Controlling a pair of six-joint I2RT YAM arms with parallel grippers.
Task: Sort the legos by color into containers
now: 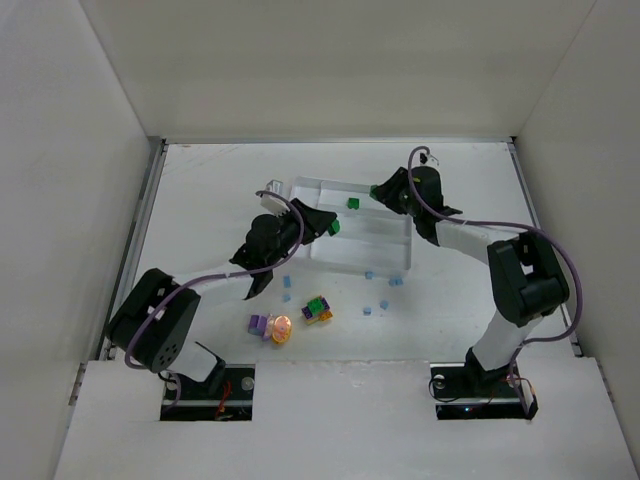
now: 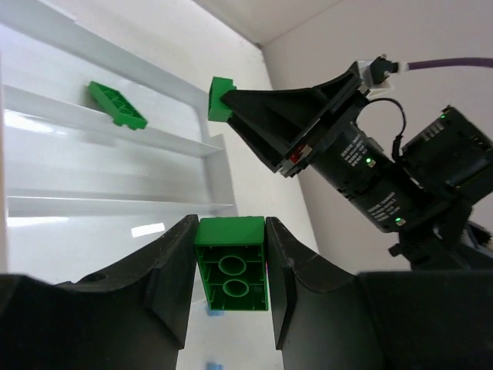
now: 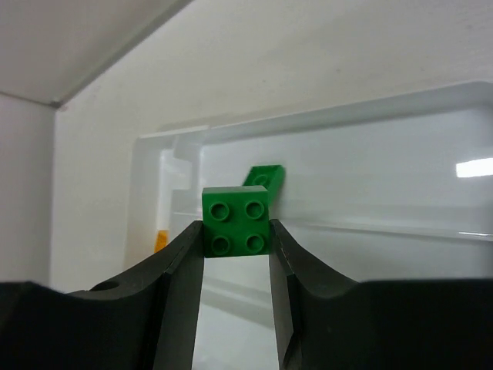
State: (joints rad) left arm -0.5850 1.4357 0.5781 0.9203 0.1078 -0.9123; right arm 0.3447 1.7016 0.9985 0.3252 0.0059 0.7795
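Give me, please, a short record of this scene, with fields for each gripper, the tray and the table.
left gripper: shut on a green brick, above the tray
right gripper: shut on a second green brick, above the tray's far side
tray: a loose green brick lies in a far compartment
table: purple brick, orange round piece, mixed stack and scattered blue bits, all unsorted, nearer the arms than the tray

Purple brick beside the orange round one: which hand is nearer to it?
Left. The left hand, over the tray's left side, is beyond and right of the purple brick; the right hand is farther off, at the tray's far edge.
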